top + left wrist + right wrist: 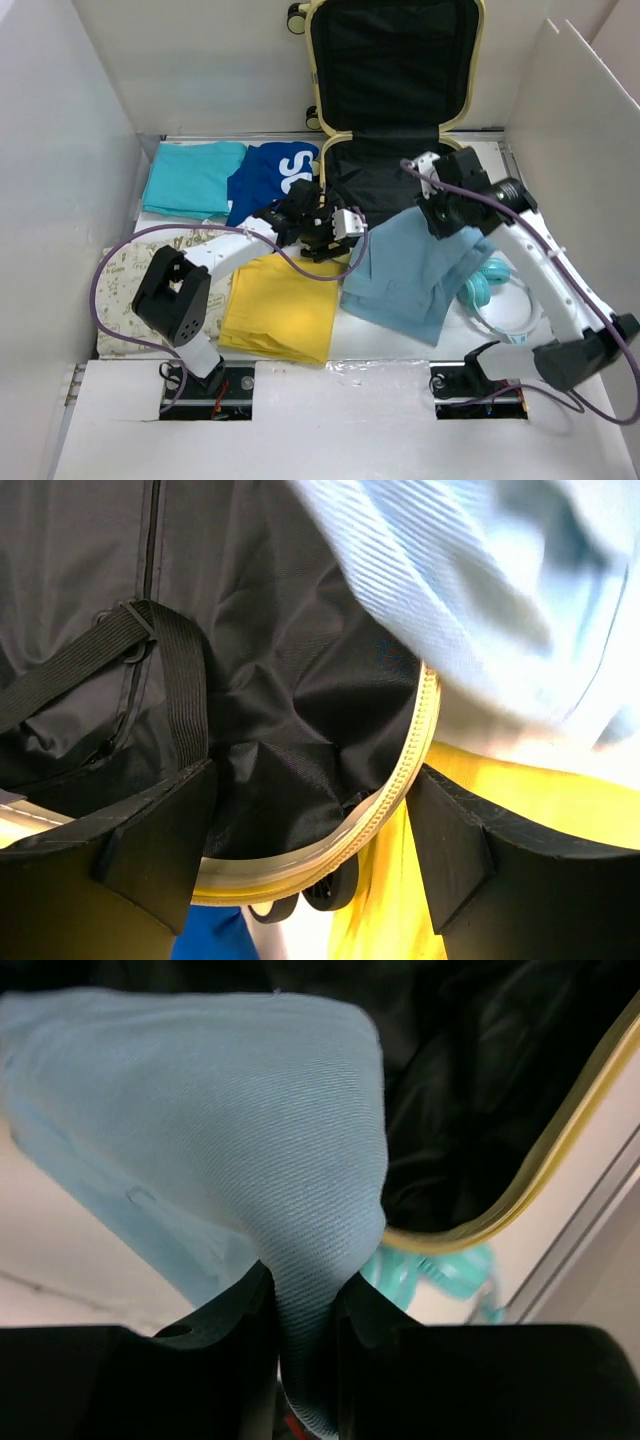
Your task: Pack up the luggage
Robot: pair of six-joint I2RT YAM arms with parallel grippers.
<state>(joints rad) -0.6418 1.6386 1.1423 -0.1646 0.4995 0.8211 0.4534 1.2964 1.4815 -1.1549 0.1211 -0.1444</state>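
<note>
The pale yellow luggage (458, 70) lies open at the back, its lid upright and its black-lined lower half (385, 170) flat. My right gripper (447, 214) is shut on a light blue garment (415, 270) and holds one bunched end up by the luggage's front right corner; the rest drapes onto the table. In the right wrist view the cloth (230, 1130) is pinched between the fingers (225, 1340). My left gripper (310, 830) is open at the luggage's front left corner, its rim (405, 780) between the spread jaws. It also shows in the top view (335, 228).
A folded yellow garment (280, 305) lies under the left arm. A dark blue shirt (265, 175) and a teal garment (192, 178) lie at the back left. A patterned cloth (120, 290) is at the far left. Teal headphones (490, 285) lie at the right. White walls enclose the table.
</note>
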